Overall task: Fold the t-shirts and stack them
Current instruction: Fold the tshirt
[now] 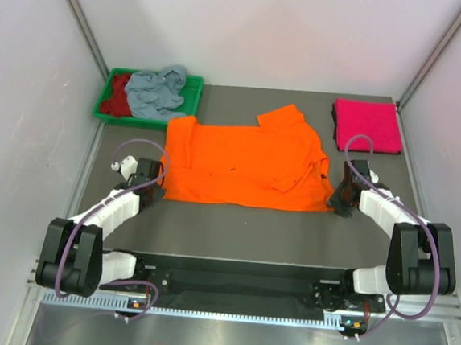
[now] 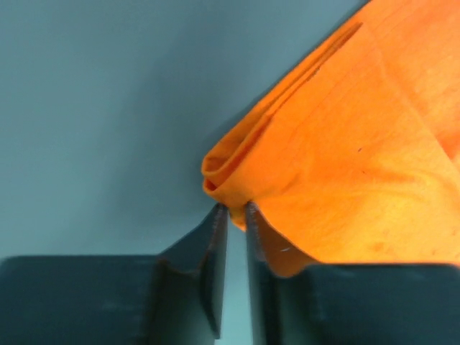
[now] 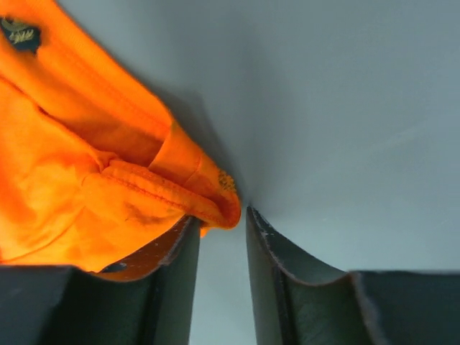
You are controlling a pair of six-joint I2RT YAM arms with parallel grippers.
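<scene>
The bright orange t-shirt (image 1: 239,161) lies spread flat mid-table, its top part folded over. My left gripper (image 1: 158,184) is at its near left corner; in the left wrist view the gripper (image 2: 233,212) is shut on a bunched corner of the orange cloth (image 2: 345,172). My right gripper (image 1: 339,200) is at the near right corner; in the right wrist view the gripper (image 3: 221,219) stands open, the orange corner between the fingers, clear of the right one. The magenta pink t-shirt (image 1: 367,125) lies folded at the back right.
A green tray (image 1: 193,88) at the back left holds the crumpled grey-blue t-shirt (image 1: 155,92) and the dark red t-shirt (image 1: 120,94). White walls close in the left, right and back sides. Dark mat covers the table (image 1: 242,222).
</scene>
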